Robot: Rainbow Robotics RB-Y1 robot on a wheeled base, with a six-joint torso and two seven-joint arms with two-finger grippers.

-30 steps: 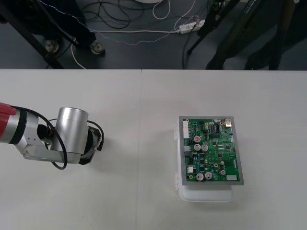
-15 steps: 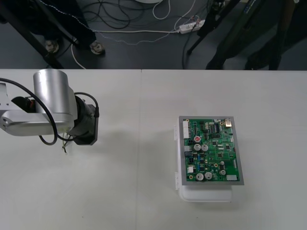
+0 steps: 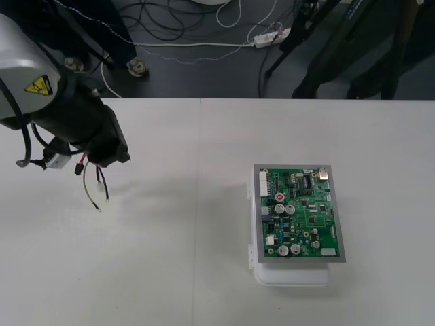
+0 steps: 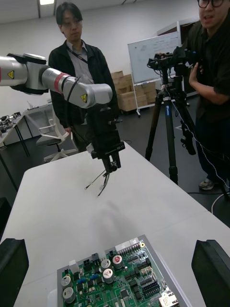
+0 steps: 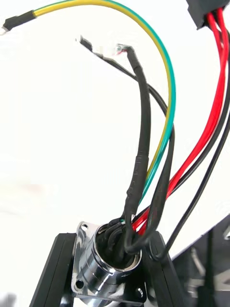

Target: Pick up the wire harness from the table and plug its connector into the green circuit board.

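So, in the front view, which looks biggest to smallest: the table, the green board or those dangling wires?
1. Table
2. Board
3. Harness, which hangs above the table, nearer the camera, yet looks clearly smallest.

Green circuit board (image 3: 299,214) had silver capacitor tops and one red dot, and sat on a white base (image 3: 291,276). Plain off-white tabletop (image 3: 204,272), with a dark grey floor (image 3: 204,68) strip at the top of the frame. The harness (image 5: 143,144) wires were red, black and one yellow-green striped. Its plug (image 5: 207,12) was black and its socket (image 5: 108,264) shiny silver. The left hand (image 5: 108,237) had black fingers (image 5: 57,268). The left arm (image 4: 72,88) was silver with a red ring and a yellow warning sticker (image 3: 35,86).
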